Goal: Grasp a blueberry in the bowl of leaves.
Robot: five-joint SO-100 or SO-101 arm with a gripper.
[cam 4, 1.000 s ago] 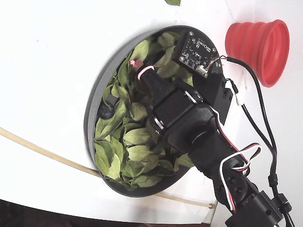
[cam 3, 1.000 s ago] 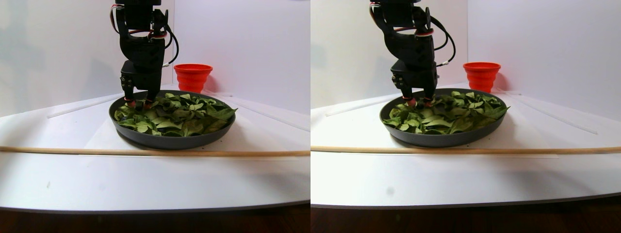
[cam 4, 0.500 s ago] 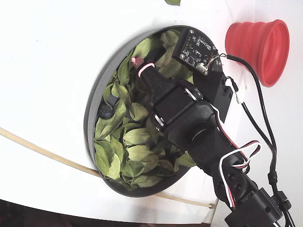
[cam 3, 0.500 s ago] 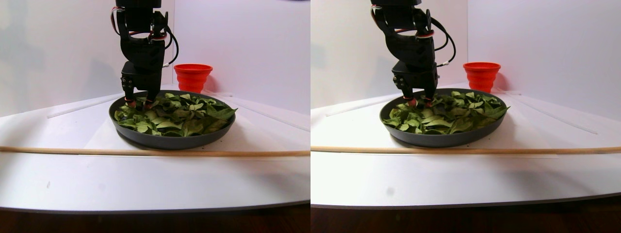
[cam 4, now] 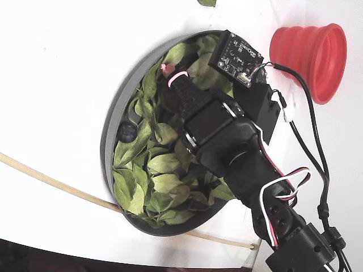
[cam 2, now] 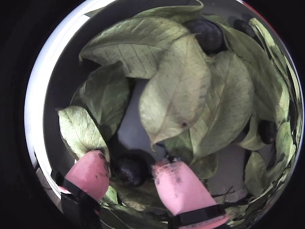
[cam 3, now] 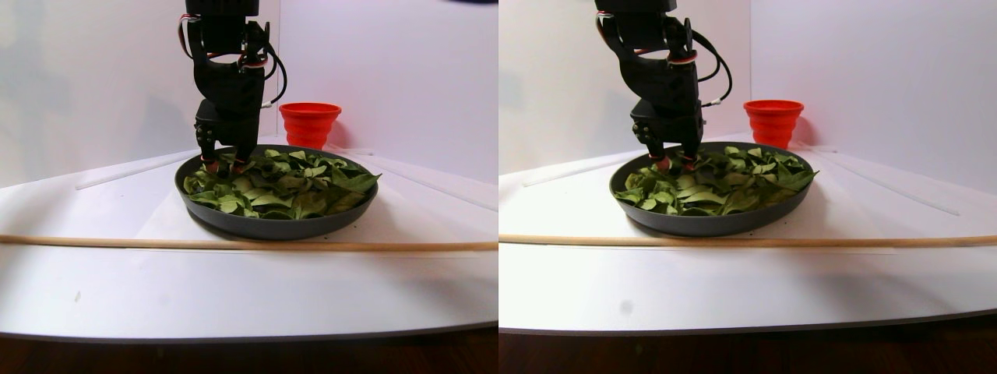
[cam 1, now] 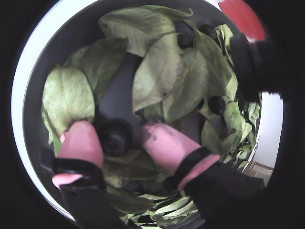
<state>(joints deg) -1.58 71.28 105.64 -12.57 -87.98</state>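
Note:
The dark-grey bowl (cam 1: 29, 95) (cam 2: 39, 95) (cam 3: 265, 226) (cam 4: 108, 141) holds many green leaves (cam 1: 157, 71) (cam 2: 178, 90) (cam 3: 284, 187) (cam 4: 161, 164). My gripper (cam 1: 116, 128) (cam 2: 131, 162) (cam 3: 222, 165) is down inside it, near the bowl's left side in the stereo pair view. Its pink fingertips (cam 1: 82, 138) (cam 2: 176, 183) are open, one on each side of a dark blueberry (cam 1: 114, 137) (cam 2: 129, 169) that lies on the bare bowl floor. Small gaps show beside the berry. Other blueberries (cam 1: 185, 32) (cam 2: 207, 33) (cam 4: 127, 132) lie among the leaves.
A red ribbed cup (cam 3: 309, 121) (cam 4: 309, 51) stands just behind the bowl. A thin wooden stick (cam 3: 234, 244) (cam 4: 57, 184) lies across the white table in front of the bowl. White walls stand close behind.

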